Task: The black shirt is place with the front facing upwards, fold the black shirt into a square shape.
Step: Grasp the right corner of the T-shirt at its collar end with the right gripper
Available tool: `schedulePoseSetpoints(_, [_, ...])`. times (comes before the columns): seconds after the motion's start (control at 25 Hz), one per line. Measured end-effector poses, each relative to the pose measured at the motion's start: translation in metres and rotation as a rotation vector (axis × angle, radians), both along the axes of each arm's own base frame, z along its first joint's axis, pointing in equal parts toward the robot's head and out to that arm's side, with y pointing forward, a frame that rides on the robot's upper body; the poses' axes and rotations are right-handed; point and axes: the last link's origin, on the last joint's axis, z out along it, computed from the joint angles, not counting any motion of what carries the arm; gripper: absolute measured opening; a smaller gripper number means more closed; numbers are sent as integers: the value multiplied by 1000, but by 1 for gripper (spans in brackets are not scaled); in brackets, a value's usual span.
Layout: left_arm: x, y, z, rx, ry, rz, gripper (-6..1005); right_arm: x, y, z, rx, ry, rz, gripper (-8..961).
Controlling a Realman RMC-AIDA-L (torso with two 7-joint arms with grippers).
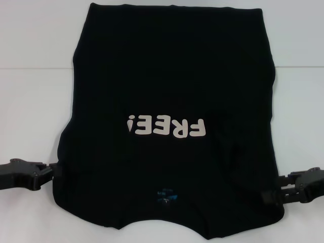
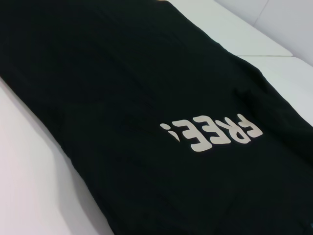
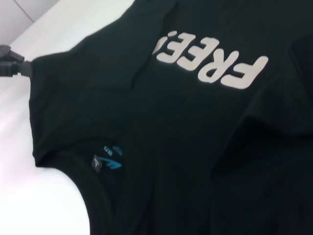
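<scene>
On the white desk the black shirt lies spread flat with its front up, filling the middle of the head view from the far edge to the near edge. Its sleeves seem folded in, so the cloth forms a tall, roughly straight-sided shape. The white "FREE!" lettering reads upside down from the robot's side, and the collar with its small blue neck label lies nearest the robot. The hem is at the far end.

The left tool sits at the shirt's left edge near the shoulder, touching the cloth; it is closed on the fabric. The right tool sits at the shirt's right edge by the other shoulder, also touching the cloth, and it is open.

In the right wrist view the label shows inside the neckline, and the left tool appears farther off at the shirt's edge.
</scene>
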Motion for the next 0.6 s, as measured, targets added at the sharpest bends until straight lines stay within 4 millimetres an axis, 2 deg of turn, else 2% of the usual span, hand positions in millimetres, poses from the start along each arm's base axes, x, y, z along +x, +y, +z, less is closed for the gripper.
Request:
schedulePoseSetpoints(0.56, [1, 0, -1, 1, -2, -8, 19, -3, 2, -2, -20, -52, 6, 755])
schedulePoseSetpoints(0.6, [2, 1, -1, 1, -1, -9, 19, -4, 2, -3, -22, -54, 6, 709])
